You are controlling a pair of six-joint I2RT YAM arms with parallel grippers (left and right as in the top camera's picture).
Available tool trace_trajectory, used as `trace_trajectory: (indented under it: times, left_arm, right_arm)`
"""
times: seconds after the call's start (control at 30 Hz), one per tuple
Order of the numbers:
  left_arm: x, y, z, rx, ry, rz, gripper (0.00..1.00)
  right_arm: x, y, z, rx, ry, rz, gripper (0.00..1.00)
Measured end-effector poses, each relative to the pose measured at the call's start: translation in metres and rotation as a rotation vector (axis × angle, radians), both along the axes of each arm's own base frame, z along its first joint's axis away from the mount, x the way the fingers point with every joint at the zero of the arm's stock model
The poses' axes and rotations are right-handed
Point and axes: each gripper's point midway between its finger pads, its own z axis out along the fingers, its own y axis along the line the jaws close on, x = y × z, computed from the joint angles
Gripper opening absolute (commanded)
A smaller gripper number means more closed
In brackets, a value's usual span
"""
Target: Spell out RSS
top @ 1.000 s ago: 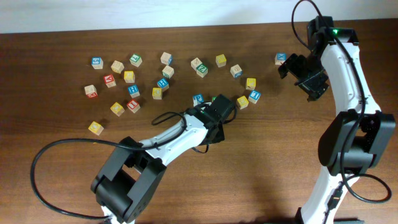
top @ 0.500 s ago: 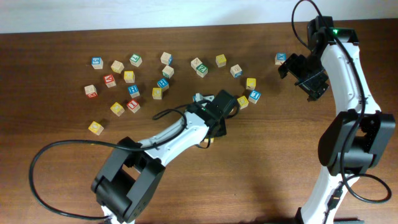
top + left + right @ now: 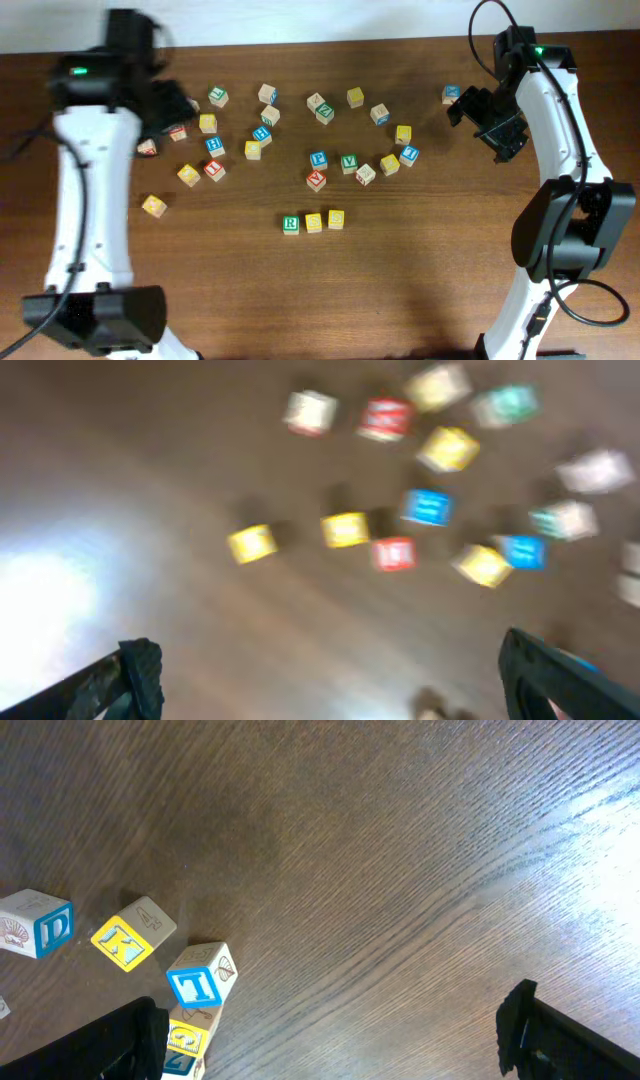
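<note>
Overhead: light was even and fairly bright, from above. The table [image 3: 420,280] read dark brown with no glare. Shadows beside the scattered cubes [image 3: 262,133] were short and soft. The left arm [image 3: 95,80] was smeared and ghosted at top left; everything else was sharp.

Left wrist: the whole frame was badly blurred and cube letters were unreadable. A large white glare patch sat on the wood at left. The left gripper [image 3: 330,680] showed only dark, soft fingers.

Right wrist: the picture was sharp and the grain crisp, with a pale sheen toward the right edge. The right gripper [image 3: 330,1040] fingers were dark and out of focus in the lower corners.
</note>
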Motion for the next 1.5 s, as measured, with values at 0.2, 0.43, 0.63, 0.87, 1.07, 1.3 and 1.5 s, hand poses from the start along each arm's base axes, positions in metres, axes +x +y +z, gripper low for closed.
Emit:
trace_trajectory:
  times: [0.2,0.43,0.63,0.87,1.07,1.3,1.5]
  left_arm:
    - [-0.038,0.028,-0.037,-0.071,0.192,0.050,0.99]
    - [-0.051,-0.043,-0.131,-0.189,0.362,-0.255,0.99]
    - [-0.050,-0.094,-0.136,-0.202,0.355,-0.452,0.99]
    - [-0.066,-0.091,-0.073,-0.182,0.176,-0.472,0.99]
    - [-0.072,-0.089,-0.084,-0.177,0.202,-0.467,0.99]
    - [-0.057,-0.091,-0.108,-0.172,0.154,-0.475,0.00]
    - [-0.051,-0.105,-0.153,-0.240,0.107,-0.474,0.00]
  right_arm:
    - [0.000,0.000,0.000,0.000,0.001,0.000,0.98]
    - [0.000,0.000,0.000,0.000,0.001,0.000,0.98]
    - [0.007,0.026,0.005,0.164,-0.042,0.069,0.98]
    - [-0.050,0.107,0.035,0.570,0.015,0.509,0.98]
    - [-0.105,0.156,0.103,0.291,-0.061,0.793,0.98]
    - [-0.087,0.172,0.069,-0.030,-0.049,0.812,0.55]
    - [-0.078,0.179,0.004,-0.010,0.058,0.806,0.04]
